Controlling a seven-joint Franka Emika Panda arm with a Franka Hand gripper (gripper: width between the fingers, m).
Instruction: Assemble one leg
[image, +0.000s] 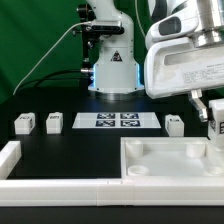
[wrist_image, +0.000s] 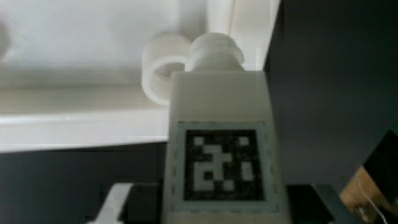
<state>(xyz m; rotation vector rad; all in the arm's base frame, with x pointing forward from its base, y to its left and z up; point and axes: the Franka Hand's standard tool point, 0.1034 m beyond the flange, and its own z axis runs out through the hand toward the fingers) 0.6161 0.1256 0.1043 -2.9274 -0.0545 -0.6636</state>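
Three legs (image: 53, 122) lie loose on the black table (image: 90, 150); the gripper (wrist_image: 221, 205) pinches a fourth leg (wrist_image: 221, 120) between its fingers, close to the white tray (image: 160, 178).

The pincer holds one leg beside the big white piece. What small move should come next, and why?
Probably ease the leg tip-first toward a corner socket of the big white piece. The pincer is shut on the leg, and in the wrist view its tip lies at the piece's edge; whether it is seated, I cannot tell.
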